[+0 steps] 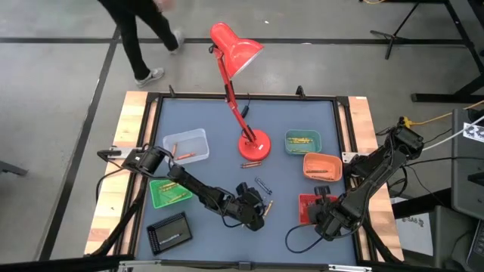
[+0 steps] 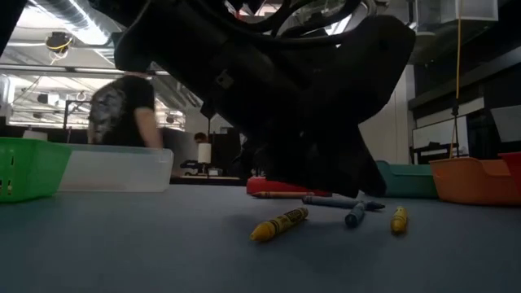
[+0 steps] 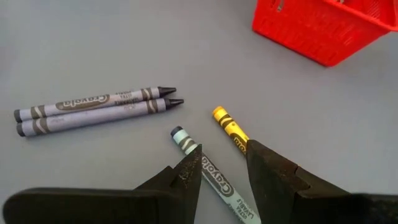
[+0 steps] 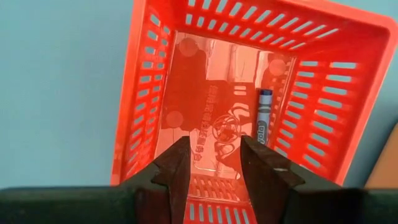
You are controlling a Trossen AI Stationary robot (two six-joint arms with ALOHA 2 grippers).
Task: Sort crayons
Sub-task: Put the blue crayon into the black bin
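Crayons (image 3: 93, 111) partly sorted: several lie in trays, a few remain loose on the table (image 1: 219, 121). Left gripper (image 3: 224, 171) fingers spread around a pale-blue crayon (image 3: 211, 176); right gripper (image 4: 214, 155) spread, empty, above the red tray (image 4: 143, 93).

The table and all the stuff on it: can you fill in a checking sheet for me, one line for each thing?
Surface: blue-grey table top with wooden side rails.
Job's things: loose crayons near the middle; red basket holds one blue crayon; green basket, orange basket, teal basket and clear tray hold a few.
Clutter: red desk lamp; black box.
Grippers: left gripper open, straddling a light blue crayon; right gripper open above the red basket.
Cables: yellow cable off the right edge.
Surroundings: a person walking behind the table.
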